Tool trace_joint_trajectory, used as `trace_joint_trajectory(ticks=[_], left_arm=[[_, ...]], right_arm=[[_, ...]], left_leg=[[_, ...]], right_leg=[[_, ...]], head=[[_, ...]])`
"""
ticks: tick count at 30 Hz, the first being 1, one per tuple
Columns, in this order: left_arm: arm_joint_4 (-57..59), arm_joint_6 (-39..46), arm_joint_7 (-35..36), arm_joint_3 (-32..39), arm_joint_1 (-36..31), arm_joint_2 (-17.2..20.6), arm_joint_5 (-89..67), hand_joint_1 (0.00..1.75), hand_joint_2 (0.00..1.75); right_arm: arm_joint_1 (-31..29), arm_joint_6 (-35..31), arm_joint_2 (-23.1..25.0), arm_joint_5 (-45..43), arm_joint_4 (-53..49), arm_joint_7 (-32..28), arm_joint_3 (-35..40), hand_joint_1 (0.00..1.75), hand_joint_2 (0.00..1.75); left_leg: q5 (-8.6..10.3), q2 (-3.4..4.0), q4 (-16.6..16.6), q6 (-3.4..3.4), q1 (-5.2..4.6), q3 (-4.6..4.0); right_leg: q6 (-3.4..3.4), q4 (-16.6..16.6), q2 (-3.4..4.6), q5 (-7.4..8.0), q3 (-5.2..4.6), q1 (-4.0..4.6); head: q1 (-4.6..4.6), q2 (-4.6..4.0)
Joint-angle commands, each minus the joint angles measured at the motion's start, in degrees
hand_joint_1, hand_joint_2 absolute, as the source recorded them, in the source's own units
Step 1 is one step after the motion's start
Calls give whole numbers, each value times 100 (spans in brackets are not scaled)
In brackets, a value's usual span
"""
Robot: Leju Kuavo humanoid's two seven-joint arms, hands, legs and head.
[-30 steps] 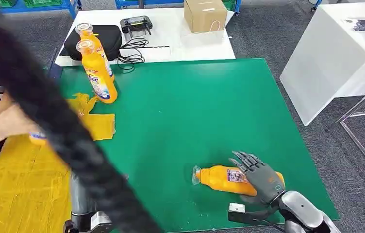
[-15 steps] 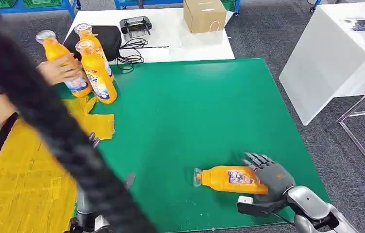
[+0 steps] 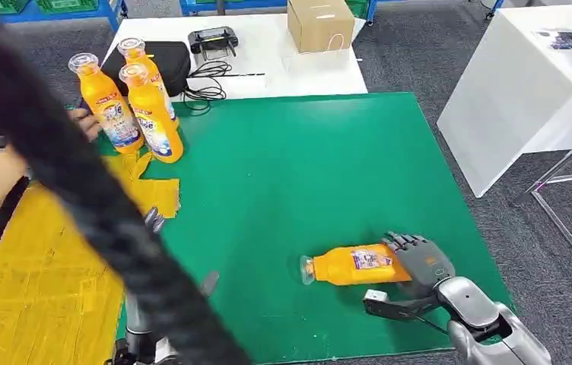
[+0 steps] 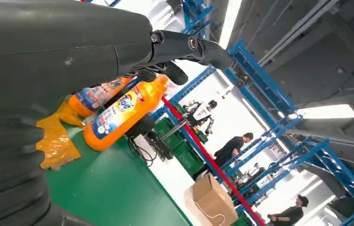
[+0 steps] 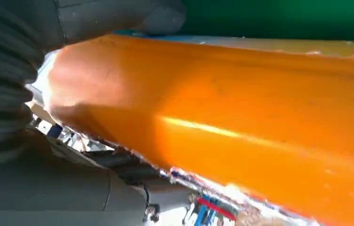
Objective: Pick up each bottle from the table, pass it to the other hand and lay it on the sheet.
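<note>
Right hand: dark grey casing, darker segmented fingers, joining a rounded silver forearm. A dark bracket at the wrist is showing a small white block at its end. Right wrist view is showing a grey ribbed cover. Left hand: dark grey shell, ribbed cover below, black linked fingers with visible pivot screws. A thick black braided cable is running diagonally across the head view.

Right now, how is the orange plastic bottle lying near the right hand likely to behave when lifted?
The orange plastic bottle lies on its side on the green mat, so it may roll if nudged. It looks full, probably heavy. Its smooth body could slip in the right hand.
</note>
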Motion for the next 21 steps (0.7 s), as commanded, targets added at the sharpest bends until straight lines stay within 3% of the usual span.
trace_joint_trajectory(ticks=[1, 5, 7, 8, 15, 17, 21], left_arm=[[16, -220, 82, -95, 10, 28, 2, 0, 175], [-202, -666, 283, -143, 105, 26, 156, 0, 175], [-375, -1083, 410, -131, 184, -17, 490, 0, 175], [-426, -1247, 452, -125, 199, -43, 667, 0, 175], [-426, -1247, 452, -125, 199, -43, 667, 0, 175], [-450, -1734, 510, -134, 171, -43, 1161, 0, 175], [-421, -2361, 698, -114, 93, -62, 1813, 0, 175]], right_arm=[[-191, -455, 859, 49, 187, -103, 6, 175, 175], [-144, -954, 1457, -102, -107, -196, -200, 175, 175], [-36, -1980, 2385, -1094, -455, -515, -674, 175, 175], [-35, -2185, 2526, -810, -542, -436, -631, 175, 175], [-35, -2185, 2526, -810, -542, -436, -631, 175, 175], [-45, -2602, 2844, -1578, -632, -821, -717, 175, 175], [-133, -2823, 3293, -2511, -572, -1241, -620, 175, 175]], left_leg=[[-3, 8, -6, -4, 5, 12], [-9, 20, -3, -6, 9, 10], [-12, 21, -1, -7, 11, 7], [-6, 17, -3, -7, 7, -4], [-6, -3, 0, -5, 13, -6], [-18, 6, 5, -6, 16, 11], [-4, 4, -2, -7, 7, -12]], right_leg=[[-5, -9, 4, 0, 12, 5], [-7, -6, 15, -2, 10, 10], [-9, -6, 15, -3, 8, 14], [-7, -2, 13, -1, -5, 9], [-10, -4, -8, -11, -1, 16], [-11, -5, -2, -18, 18, 19], [-11, 2, -1, -11, -9, 7]], head=[[0, 0], [2, 0], [4, 0], [0, 0], [7, 0], [4, 0], [4, 0]])
